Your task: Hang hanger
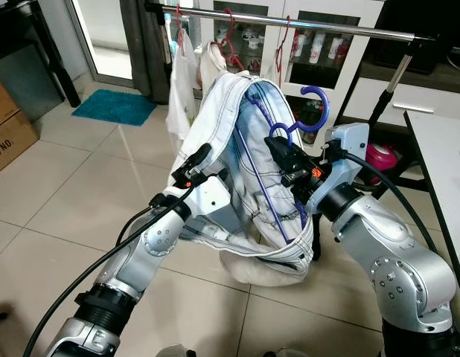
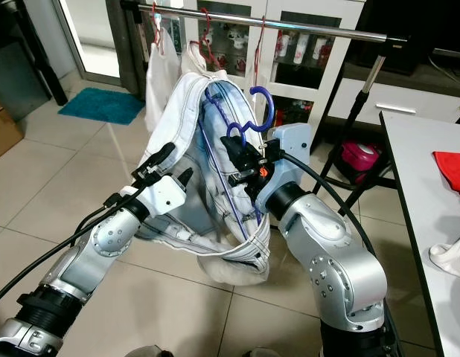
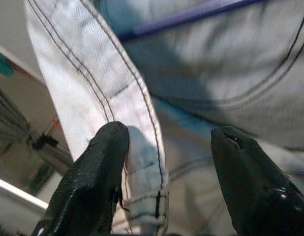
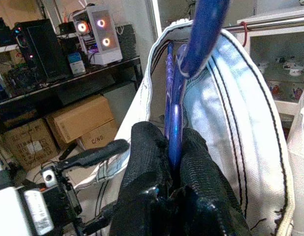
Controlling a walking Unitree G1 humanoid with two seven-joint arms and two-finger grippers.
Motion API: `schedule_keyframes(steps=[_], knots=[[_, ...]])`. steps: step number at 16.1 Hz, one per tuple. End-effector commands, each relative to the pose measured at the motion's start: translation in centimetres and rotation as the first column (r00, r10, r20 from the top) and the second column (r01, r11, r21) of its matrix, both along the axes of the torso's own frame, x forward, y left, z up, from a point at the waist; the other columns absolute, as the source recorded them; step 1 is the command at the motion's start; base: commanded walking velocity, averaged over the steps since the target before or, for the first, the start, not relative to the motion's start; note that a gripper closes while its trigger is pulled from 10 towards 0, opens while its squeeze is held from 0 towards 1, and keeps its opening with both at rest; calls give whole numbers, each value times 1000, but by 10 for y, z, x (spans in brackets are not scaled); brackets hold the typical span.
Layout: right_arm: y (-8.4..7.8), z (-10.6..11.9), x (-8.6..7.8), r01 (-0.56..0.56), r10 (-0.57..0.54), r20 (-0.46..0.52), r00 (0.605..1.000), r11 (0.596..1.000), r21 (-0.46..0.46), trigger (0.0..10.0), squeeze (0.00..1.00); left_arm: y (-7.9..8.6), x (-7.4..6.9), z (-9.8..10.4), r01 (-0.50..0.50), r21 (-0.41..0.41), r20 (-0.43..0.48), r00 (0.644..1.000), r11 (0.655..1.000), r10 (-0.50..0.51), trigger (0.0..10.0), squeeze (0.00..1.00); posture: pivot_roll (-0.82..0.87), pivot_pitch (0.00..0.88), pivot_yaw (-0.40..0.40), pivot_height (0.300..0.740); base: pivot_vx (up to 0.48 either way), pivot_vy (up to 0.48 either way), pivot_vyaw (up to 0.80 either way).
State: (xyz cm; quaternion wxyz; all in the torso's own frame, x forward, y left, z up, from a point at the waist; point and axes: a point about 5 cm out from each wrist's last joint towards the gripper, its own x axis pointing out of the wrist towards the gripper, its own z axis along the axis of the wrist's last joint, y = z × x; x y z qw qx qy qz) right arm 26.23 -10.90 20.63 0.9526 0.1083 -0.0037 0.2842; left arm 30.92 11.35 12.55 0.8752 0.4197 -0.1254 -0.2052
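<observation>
right pincer (image 4: 174, 162) grips purple hanger (image 4: 179, 98)

Bright, even daylight; your head views are sharp.
Left wrist view shaded and soft; floor tiles (image 1: 81, 171) show mild glare.

Tiled floor (image 1: 81, 186), pale. Teal mat (image 1: 115, 106) lies by the doorway. Cardboard boxes (image 1: 8, 126) at the left wall. White cabinet (image 1: 304, 44) with glass doors behind the rack. Pink object (image 1: 380, 158) low on the floor near a white table (image 2: 423, 193); red cloth (image 2: 449, 169) on that table.
</observation>
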Motion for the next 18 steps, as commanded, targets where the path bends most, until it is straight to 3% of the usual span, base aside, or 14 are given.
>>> schedule_keyframes(steps=[1, 3, 4, 5, 7, 13, 18], knots=[[0, 17, -3, -19, 15, 81, 997, 999, 38, 0, 0, 4, 5, -1, -36, 29, -10, 999, 999, 36, 10000, 0, -88, 32, 2, 740, 0, 0, 0], [1, 16, -5, -24, 21, 78, 997, 999, 44, 0, 0, 11, 8, -3, -92, 38, -20, 996, 995, 92, 10000, 0, -88, 32, 5, 740, 0, 0, 0], [0, 16, -5, -23, 20, 75, 997, 999, 48, 0, 0, 14, 9, -2, -113, 30, -15, 993, 993, 114, 7373, 0, -86, 32, 6, 740, 0, 0, 0], [0, 15, -6, -22, 18, 74, 997, 999, 50, 0, 0, 14, 9, 0, -116, 28, -10, 993, 993, 116, 6549, 0, -84, 33, 7, 740, 0, 0, 0], [-2, 14, -5, -16, 12, 67, 998, 998, 55, 0, 0, 19, 10, 6, -165, 4, 11, 986, 986, 165, 0, 0, -82, 32, 11, 740, 0, 0, 0], [-3, 13, -5, -8, 5, 62, 998, 998, 61, 0, 0, 22, 12, 6, -188, -65, -38, 982, 980, 186, 0, 0, -78, 30, 14, 740, 0, 0, 0], [-4, 10, -7, 1, -4, 55, 998, 998, 60, 0, 0, 28, 12, 9, -211, -169, -88, 976, 963, 198, 0, 0, -75, 22, 19, 740, 0, 0, 0]])
